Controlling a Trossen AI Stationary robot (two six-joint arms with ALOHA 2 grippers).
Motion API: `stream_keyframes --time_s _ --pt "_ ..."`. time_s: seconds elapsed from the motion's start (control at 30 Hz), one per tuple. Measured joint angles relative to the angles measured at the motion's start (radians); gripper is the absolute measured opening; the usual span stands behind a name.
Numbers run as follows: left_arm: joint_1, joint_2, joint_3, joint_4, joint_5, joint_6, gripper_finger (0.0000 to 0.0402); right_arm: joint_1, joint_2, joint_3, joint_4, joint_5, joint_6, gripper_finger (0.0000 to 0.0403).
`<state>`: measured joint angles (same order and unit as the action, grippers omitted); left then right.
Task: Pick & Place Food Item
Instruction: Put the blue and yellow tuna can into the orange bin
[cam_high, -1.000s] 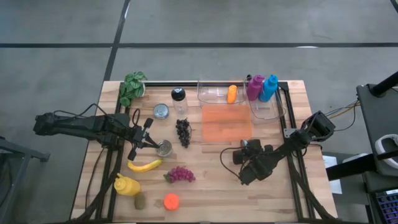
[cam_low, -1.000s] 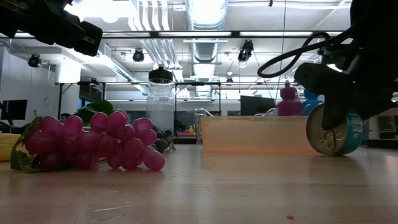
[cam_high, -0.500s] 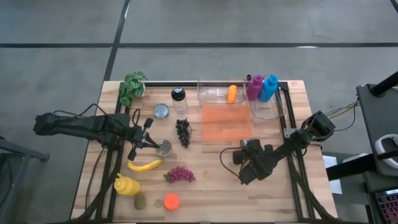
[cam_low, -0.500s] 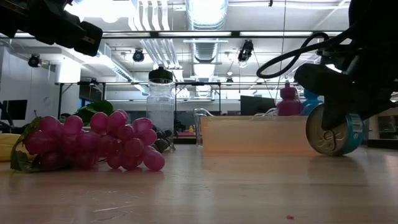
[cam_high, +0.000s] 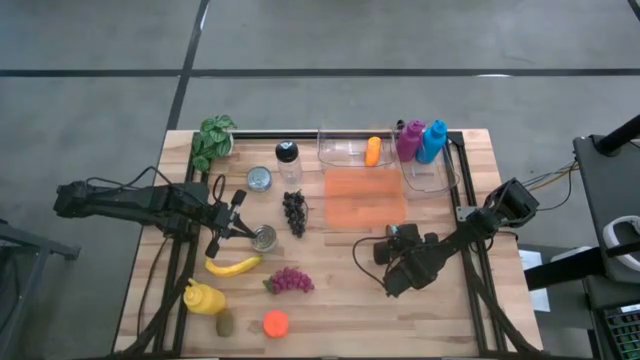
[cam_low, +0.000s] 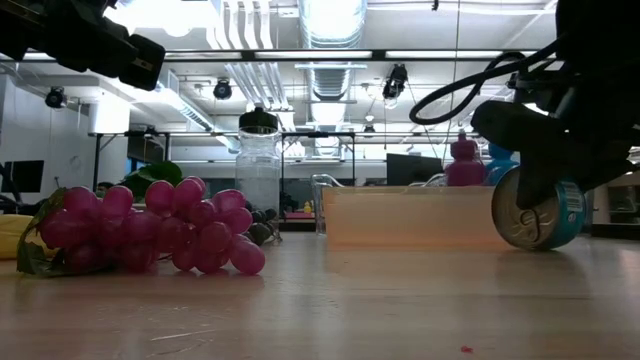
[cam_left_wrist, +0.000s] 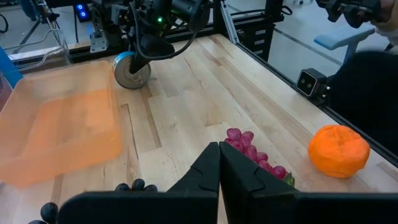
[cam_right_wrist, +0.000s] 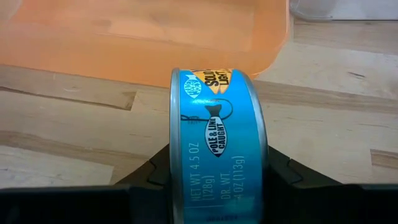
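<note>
A blue tuna can (cam_right_wrist: 217, 143) stands on edge between the fingers of my right gripper (cam_right_wrist: 217, 182), which is shut on it at the table's middle right (cam_high: 398, 268), just in front of the orange tray (cam_high: 365, 197). The low view shows its lid (cam_low: 535, 215) turned toward the near edge. My left gripper (cam_left_wrist: 219, 167) is shut with nothing in it and hovers at the left (cam_high: 243, 226), beside a silver can (cam_high: 264, 237) lying on the wood. My right gripper pinches the can by its two flat ends, one finger (cam_low: 530, 185) across the lid and the other behind. The labelled curved wall (cam_right_wrist: 219, 93) stays free between the fingers. They slant down from the table's right side. Whether the can's lower rim touches the wood, I cannot tell.
On the left half lie dark grapes (cam_high: 294, 212), red grapes (cam_high: 289, 280), a banana (cam_high: 232, 266), an orange (cam_high: 275, 323), a yellow bottle (cam_high: 203, 298) and another can (cam_high: 259, 179). Clear bins (cam_high: 345, 147) and two bottles (cam_high: 420, 140) stand along the far edge.
</note>
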<state>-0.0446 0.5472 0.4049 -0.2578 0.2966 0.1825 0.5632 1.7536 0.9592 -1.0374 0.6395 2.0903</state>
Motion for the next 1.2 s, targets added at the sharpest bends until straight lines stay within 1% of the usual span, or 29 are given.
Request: stream_keyframes --time_s 0.9,1.2 --pt "0.0 0.0 0.0 -0.005 0.0 0.0 0.0006 0.001 -0.011 0.0 -0.001 -0.021 -0.007 0.0129" --pt "0.0 0.0 0.0 -0.012 0.0 0.0 0.0006 0.001 -0.015 0.07 -0.003 -0.03 -0.006 0.0129"
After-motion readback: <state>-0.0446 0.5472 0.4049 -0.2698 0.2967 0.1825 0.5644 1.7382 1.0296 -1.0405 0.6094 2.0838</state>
